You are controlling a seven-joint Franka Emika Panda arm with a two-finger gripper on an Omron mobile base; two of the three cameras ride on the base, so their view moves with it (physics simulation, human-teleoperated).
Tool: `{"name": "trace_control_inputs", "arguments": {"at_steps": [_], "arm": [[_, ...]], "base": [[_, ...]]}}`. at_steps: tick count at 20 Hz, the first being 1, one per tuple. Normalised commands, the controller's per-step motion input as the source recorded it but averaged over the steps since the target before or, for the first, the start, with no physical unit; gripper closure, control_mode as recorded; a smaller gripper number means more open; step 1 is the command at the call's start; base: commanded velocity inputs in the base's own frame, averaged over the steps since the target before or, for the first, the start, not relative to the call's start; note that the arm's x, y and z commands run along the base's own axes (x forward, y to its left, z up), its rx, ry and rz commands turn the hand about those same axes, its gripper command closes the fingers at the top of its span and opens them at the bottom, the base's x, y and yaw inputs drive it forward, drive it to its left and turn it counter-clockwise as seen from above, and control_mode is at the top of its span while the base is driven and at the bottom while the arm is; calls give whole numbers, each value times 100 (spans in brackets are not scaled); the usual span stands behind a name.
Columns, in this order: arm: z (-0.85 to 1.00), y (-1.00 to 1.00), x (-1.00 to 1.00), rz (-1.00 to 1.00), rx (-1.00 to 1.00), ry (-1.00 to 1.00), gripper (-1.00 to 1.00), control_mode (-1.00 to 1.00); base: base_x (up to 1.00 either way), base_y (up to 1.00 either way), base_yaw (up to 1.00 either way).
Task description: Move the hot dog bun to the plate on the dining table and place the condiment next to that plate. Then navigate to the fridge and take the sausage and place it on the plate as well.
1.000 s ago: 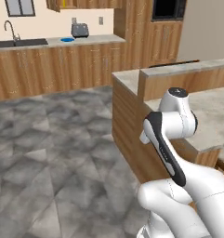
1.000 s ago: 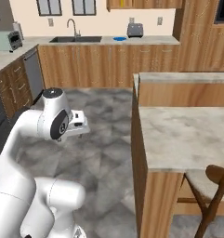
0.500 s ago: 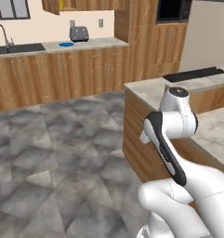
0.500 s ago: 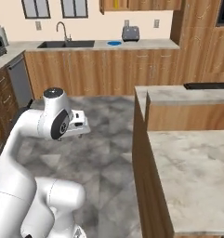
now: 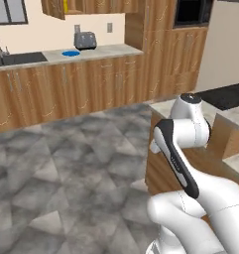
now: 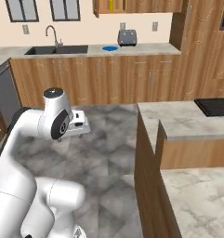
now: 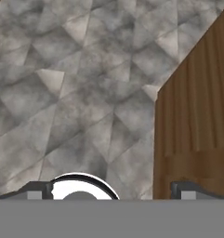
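In the left base view, the arm [image 5: 183,149] is seen folded up close to the base, beside the wood-panelled end of the table [image 5: 165,163]. Against the far wall a counter [image 5: 91,52] carries a blue plate [image 5: 70,53] and a toaster [image 5: 85,39]. A driving step is judged to be in hand, with nothing yet picked up. The bun, the condiment and the banded plate cannot be made out here.

In the right base view, the marbled top of the table [image 6: 201,195] is seen at the right with a higher ledge [image 6: 178,122] behind it, and a sink [image 6: 55,49] is set in the far counter. The next move is judged to call for further driving until the bun comes within reach.

In the hand view, the grey floor [image 7: 76,83] and a wood panel [image 7: 197,111] are looked down upon. The fingertips are seen well apart at the bottom edge, so the gripper is open.

Compared with a second ago, the whole scene has shifted in both base views: the far counter now appears nearer and the table further right, so the base is taken to have moved, not the things. The arm's folded pose is unchanged.
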Motion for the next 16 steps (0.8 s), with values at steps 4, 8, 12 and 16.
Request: {"name": "trace_control_inputs", "arguments": {"at_steps": [4, 8, 12, 16], "arm": [[0, 0, 0, 0, 0, 0, -100, 100], [0, 0, 0, 0, 0, 0, -100, 100], [0, 0, 0, 0, 0, 0, -100, 100], [0, 0, 0, 0, 0, 0, -100, 100]], "base": [[100, 49, -9], [100, 49, -9], [100, 44, -7], [100, 43, -6]]}}
